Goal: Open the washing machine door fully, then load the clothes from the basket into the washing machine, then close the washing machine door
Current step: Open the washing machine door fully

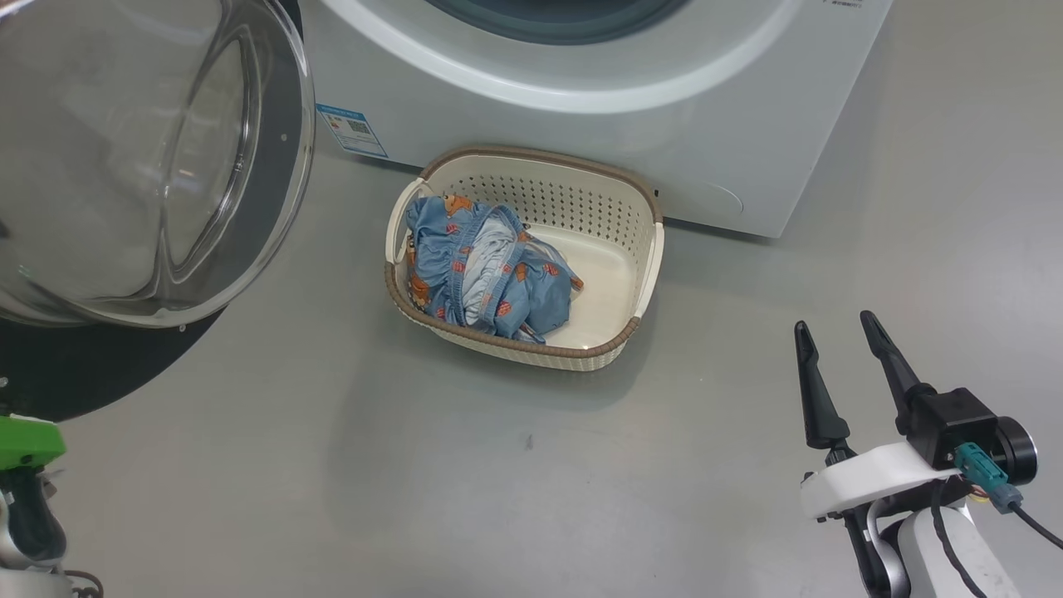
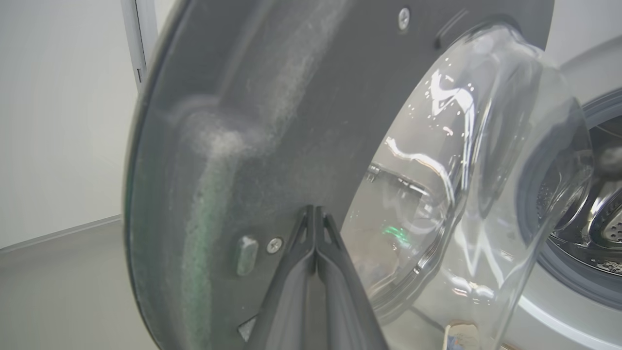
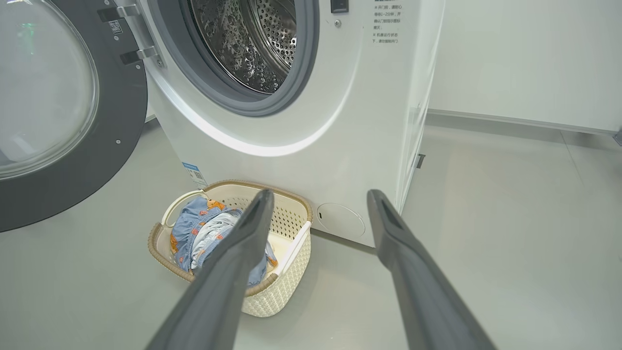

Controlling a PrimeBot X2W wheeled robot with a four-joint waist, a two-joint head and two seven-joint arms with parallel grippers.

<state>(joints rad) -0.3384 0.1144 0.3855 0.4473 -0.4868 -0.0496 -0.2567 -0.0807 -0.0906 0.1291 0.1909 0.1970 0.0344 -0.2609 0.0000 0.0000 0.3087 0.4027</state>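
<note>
The washing machine door (image 1: 141, 158) hangs swung open at the left, its glass bowl bulging toward me. My left gripper (image 2: 315, 209) is shut with nothing in it, its tips against the dusty dark inner rim of the door (image 2: 233, 146) beside the glass. The washing machine (image 1: 581, 108) stands behind, its steel drum (image 3: 248, 43) exposed. In front of it sits the cream basket (image 1: 531, 154), and the blue, orange-printed clothes (image 1: 482, 266) are bundled in its left half. My right gripper (image 1: 835, 320) is open and empty, low and to the right of the basket (image 3: 277, 296).
A blue label (image 1: 353, 129) marks the machine's lower left front corner. A green part of my left arm (image 1: 25, 440) shows below the door. Grey floor (image 1: 498, 465) stretches between me and the basket, and a pale wall (image 3: 525, 58) runs to the right of the machine.
</note>
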